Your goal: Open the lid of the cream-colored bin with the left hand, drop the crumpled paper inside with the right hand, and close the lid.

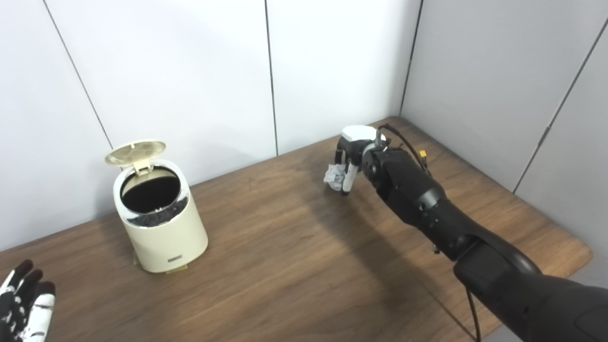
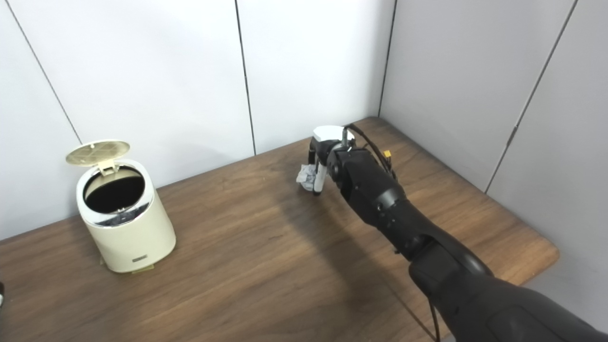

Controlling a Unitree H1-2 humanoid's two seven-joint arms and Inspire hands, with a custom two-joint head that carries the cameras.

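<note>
Cream bin (image 1: 161, 223) open, lid (image 1: 136, 152) up. Right hand (image 1: 350, 159) curled loosely around paper (image 1: 335, 176); could slip crossing. Left hand (image 1: 23, 304) spread, empty.

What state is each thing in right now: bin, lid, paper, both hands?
Cream-colored bin: upright on the table, mouth uncovered.
Lid: open, tipped back on its hinge.
Crumpled paper: at the right hand's fingers, near the table's far edge.
Right hand: closed around the paper.
Left hand: open, holding nothing, away from the bin.
</note>
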